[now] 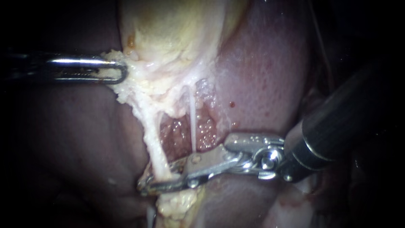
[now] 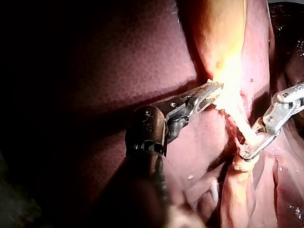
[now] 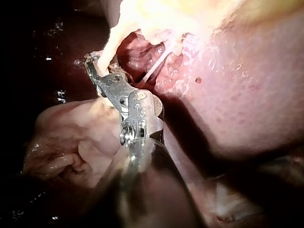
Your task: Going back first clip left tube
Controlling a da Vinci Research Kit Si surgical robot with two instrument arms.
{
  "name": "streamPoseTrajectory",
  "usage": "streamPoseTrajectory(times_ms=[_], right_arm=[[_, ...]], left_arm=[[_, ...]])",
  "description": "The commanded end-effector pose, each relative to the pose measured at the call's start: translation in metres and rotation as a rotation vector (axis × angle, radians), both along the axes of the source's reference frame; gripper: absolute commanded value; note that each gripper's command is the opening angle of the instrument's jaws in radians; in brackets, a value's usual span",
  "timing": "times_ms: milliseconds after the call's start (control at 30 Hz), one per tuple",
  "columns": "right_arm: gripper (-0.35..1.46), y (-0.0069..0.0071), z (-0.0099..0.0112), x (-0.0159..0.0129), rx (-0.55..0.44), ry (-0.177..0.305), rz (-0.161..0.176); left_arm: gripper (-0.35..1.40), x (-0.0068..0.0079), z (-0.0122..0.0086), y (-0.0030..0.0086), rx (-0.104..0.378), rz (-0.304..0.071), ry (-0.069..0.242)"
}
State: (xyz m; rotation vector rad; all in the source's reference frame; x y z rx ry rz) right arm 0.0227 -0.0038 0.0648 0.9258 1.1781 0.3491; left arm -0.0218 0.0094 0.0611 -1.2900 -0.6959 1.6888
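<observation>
The jaws of the right instrument [image 1: 156, 177] stand a little apart with the left tube [image 1: 151, 139] threaded through the gap, one jaw passing in front of it and the other behind; they straddle it low down, just above a lump of fat. I cannot make out a clip on the tube. The tube's long axis runs from the gallbladder [image 1: 168, 29] down to these jaws and crosses them nearly square. The shaft leads off to the right, so a retreat would probably be straight back along the shaft, sliding the jaws off sideways rather than along the tube. The thin right tube [image 1: 193, 122] ends just behind the upper jaw, right on that way out, and could snag. The left instrument [image 1: 120, 71] has its jaws clamped on the fatty fringe [image 1: 126, 90] below the gallbladder, pulling the left tube taut over the liver [image 1: 261, 71].
</observation>
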Motion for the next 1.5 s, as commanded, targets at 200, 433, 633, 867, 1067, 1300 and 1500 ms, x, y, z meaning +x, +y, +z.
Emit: streamPoseTrajectory(times_ms=[200,433,633,867,1067,1300,1500], right_arm=[[0.39,0.0001,0.0003,0.001,-0.006,0.012,0.009],[0.45,0.0007,0.002,0.0012,-0.06,0.018,0.043],[0.5,0.0027,0.0038,0.0007,-0.178,-0.005,0.142],[0.5,0.0031,0.0041,-0.0008,-0.262,-0.003,0.167],[0.5,0.0036,0.0021,-0.0044,-0.348,0.041,0.144],[0.5,0.0046,-0.0006,-0.0107,-0.432,0.061,0.15],[0.5,0.0056,-0.0019,-0.0147,-0.463,0.032,0.187]], left_arm=[[-0.35,0.0,-0.0001,0.0,-0.001,-0.001,0.001],[-0.35,0.0,0.0,-0.0001,-0.001,-0.001,0.001],[-0.35,0.0,0.0,-0.0002,-0.001,-0.001,0.001],[-0.35,0.0,0.0,-0.0002,-0.001,0.0,0.001],[-0.35,0.0002,0.0,-0.0002,-0.001,0.0,0.001],[-0.35,0.0004,-0.0001,-0.0003,-0.001,0.001,0.0],[-0.35,0.0005,-0.0001,-0.0003,-0.001,0.002,0.0]])
